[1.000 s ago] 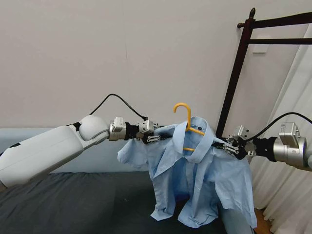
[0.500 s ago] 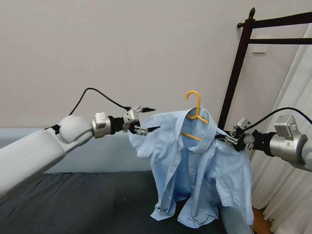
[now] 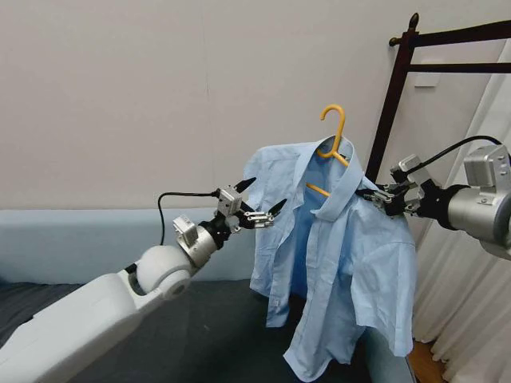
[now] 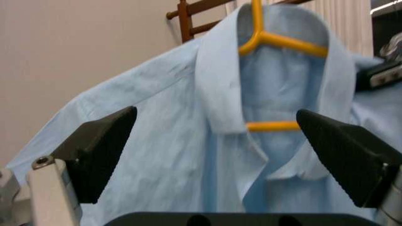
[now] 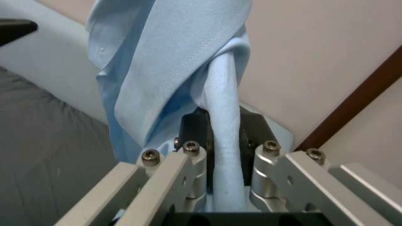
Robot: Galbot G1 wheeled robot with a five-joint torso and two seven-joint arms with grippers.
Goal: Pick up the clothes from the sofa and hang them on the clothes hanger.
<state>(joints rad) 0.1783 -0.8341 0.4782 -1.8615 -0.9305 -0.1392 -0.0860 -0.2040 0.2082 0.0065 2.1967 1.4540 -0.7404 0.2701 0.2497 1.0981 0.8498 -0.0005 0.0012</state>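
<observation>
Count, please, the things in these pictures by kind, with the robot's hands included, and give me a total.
Light-blue shirt: 1
Yellow hanger: 1
Dark wooden rack: 1
Sofa: 1
Robot hands: 2, the left hand open, the right hand shut on the shirt
Total: 6

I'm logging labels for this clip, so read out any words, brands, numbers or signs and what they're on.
None: no readable text anywhere. The blue shirt, yellow hanger and dark wooden rack carry no lettering. The left gripper, open beside the shirt, and right gripper, shut on its shoulder, show no markings.
</observation>
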